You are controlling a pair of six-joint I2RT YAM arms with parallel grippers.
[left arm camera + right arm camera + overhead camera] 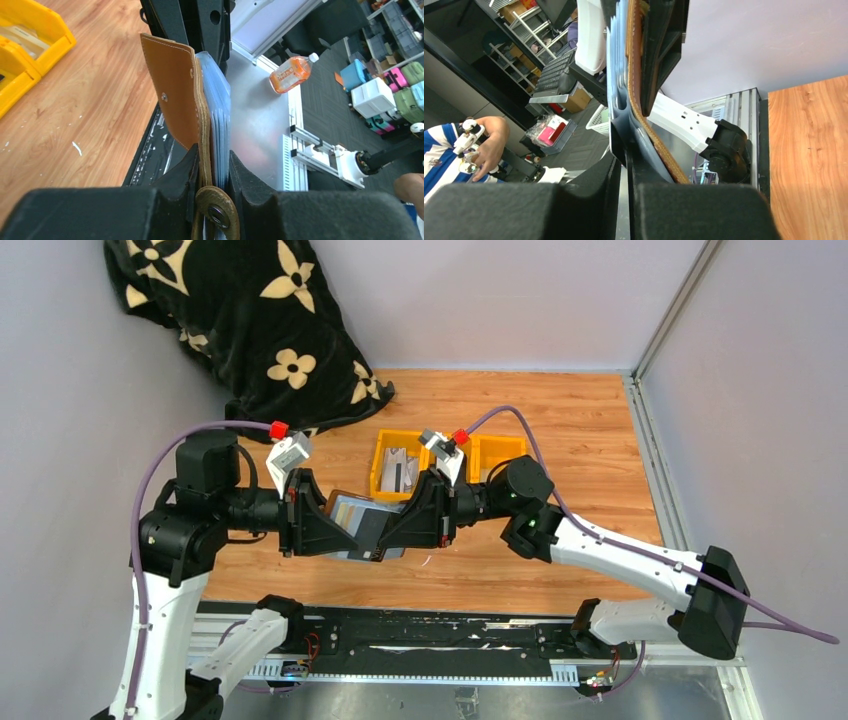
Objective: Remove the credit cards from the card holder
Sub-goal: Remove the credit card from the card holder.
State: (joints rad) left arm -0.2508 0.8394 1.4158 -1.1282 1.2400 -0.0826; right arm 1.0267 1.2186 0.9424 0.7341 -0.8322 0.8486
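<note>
Both arms meet over the middle of the bench (600,440), close to its near edge, with the card holder (357,524) lifted off the wood between them. The left gripper (322,527) is narrow, its jaws pinching the brown leather fold at one end, snap tab poking out between the fingers (175,172) in the left wrist view. The clear bluish sleeves (218,100) fan out beside the leather cover. The right gripper (408,523) is narrow too, clamped on the holder's opposite end; its wrist view shows the jaws nearly touching on the thin inner leaves, with the stitched leather curving past one finger. Three yellow bins (398,466) sit just beyond, toward the far edge. A black flowered blanket (250,320) fills the far left corner.
</note>
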